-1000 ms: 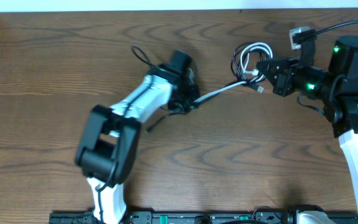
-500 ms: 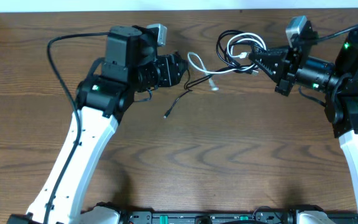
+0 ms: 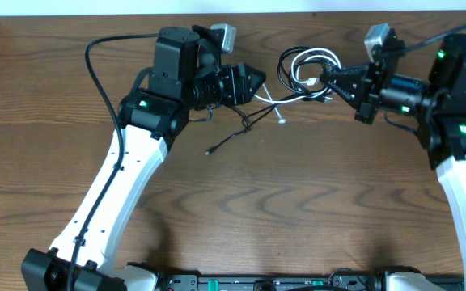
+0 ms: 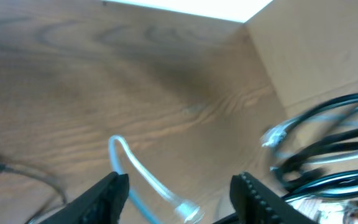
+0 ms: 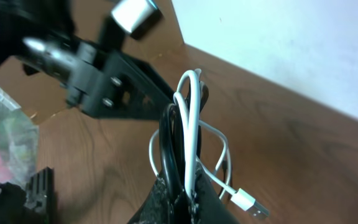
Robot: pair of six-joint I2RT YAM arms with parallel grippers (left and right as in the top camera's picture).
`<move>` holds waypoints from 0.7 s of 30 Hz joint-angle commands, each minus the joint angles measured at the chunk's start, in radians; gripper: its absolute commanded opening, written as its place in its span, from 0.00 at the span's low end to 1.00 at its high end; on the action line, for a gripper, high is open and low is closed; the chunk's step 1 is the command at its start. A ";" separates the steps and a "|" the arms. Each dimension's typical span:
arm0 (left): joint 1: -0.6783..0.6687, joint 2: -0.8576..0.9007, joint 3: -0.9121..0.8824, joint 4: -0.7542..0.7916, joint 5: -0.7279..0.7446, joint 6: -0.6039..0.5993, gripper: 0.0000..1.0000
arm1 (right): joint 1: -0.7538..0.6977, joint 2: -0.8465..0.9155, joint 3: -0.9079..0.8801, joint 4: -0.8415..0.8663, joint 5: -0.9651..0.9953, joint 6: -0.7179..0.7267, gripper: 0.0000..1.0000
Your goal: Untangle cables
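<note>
The overhead view looks straight down on the wooden table point(image 3: 298, 202) from well above, taking in the whole tabletop. The left wrist view sits high above the table, facing past its own fingers point(image 4: 107, 193) along the wood. The right wrist view peers close over its fingers point(image 5: 166, 202) toward the left arm point(image 5: 117, 87), upper left of its frame. All three share the looped cables point(image 3: 310, 69).

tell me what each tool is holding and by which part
The right tool is shut on the cables, pinching the black and white coiled loops together. The left tool is open and holds nothing.
</note>
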 commanded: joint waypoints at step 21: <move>-0.020 0.098 0.002 0.190 0.114 -0.163 0.70 | -0.004 0.051 0.008 -0.029 -0.022 0.062 0.01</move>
